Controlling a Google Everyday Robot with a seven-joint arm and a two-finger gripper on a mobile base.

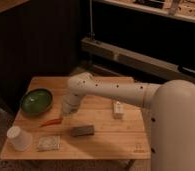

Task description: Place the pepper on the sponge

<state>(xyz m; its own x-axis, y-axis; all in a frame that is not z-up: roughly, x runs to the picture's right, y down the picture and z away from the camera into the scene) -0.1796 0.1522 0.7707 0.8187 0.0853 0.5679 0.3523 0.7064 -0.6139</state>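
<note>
Above wooden table point(108, 136), end effector point(66, 114) beside slim orange-red pepper point(50, 122); grip state unclear.

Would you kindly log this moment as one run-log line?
pepper: behind sponge, not on it | gripper: at pepper's end farther from sponge, grip state unclear | task: placement pending
</note>
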